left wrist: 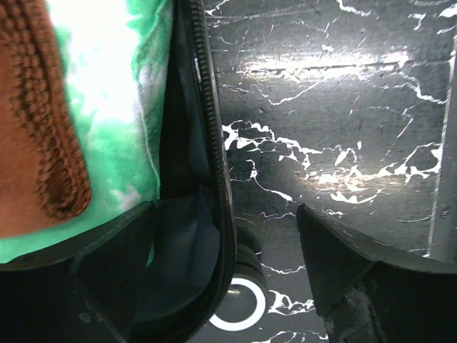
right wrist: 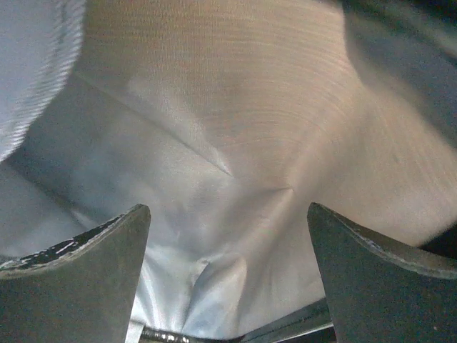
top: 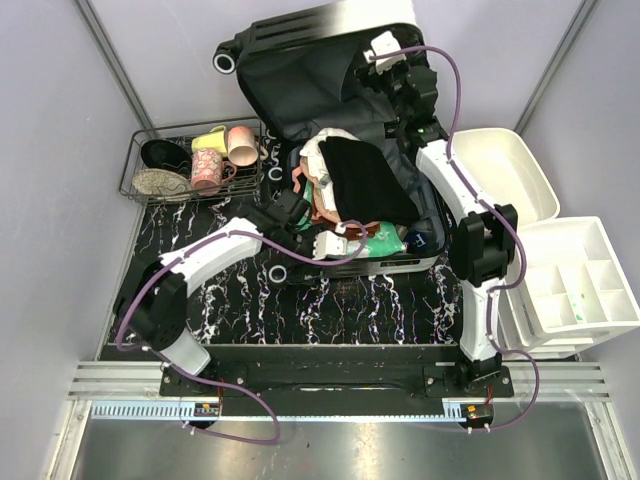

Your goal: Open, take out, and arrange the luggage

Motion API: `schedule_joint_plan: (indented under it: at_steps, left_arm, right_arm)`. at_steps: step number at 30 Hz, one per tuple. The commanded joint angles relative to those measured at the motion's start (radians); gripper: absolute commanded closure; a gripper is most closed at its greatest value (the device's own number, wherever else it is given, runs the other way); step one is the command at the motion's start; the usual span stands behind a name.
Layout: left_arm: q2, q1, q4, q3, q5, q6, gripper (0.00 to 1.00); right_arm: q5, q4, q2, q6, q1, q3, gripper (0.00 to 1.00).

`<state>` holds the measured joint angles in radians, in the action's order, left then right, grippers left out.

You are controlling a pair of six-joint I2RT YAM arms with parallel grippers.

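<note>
Left fingers (left wrist: 357, 275) spread, right fingers (right wrist: 78, 275) spread (seemingly empty)

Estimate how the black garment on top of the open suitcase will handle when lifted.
The black garment lies draped and humped rather than flat, so it is probably floppy: expect it to sag and unfold from one pinch. It looks like plain cloth, so it is likely light for its spread. Its edge meets the brown knit piece, which might get dragged along.

Crammed luggage (top: 300, 70) (free tabletop (top: 360, 305) in front)
</note>
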<state>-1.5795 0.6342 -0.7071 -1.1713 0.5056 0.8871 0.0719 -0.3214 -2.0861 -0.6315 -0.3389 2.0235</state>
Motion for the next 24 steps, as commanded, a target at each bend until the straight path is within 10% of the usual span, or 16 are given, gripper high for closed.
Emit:
schedule_joint_plan:
  at_steps: [1,7,14,23,24]
  left_arm:
    - [-0.039,0.025,0.029,-0.022,-0.068,0.078,0.21]
    - [-0.022,0.025,-0.006,0.065,-0.116,0.141,0.64]
    - [0.062,0.006,-0.126,0.157,-0.139,0.24,0.89]
    - [0.191,-0.01,-0.27,0.209,-0.134,0.337,0.96]
    - [0.199,-0.01,-0.273,0.216,-0.148,0.337,0.82]
  right_arm:
    - [0.039,0.037,-0.06,0.076,0.034,0.192,0.0]
    - [0.022,0.203,-0.097,0.202,0.064,0.296,0.0]
    - [-0.041,0.416,-0.048,0.384,0.103,0.363,0.0]
    - [-0.283,0.717,0.199,0.677,0.123,0.435,0.0]
    - [-0.305,0.731,0.219,0.703,0.126,0.443,0.0]
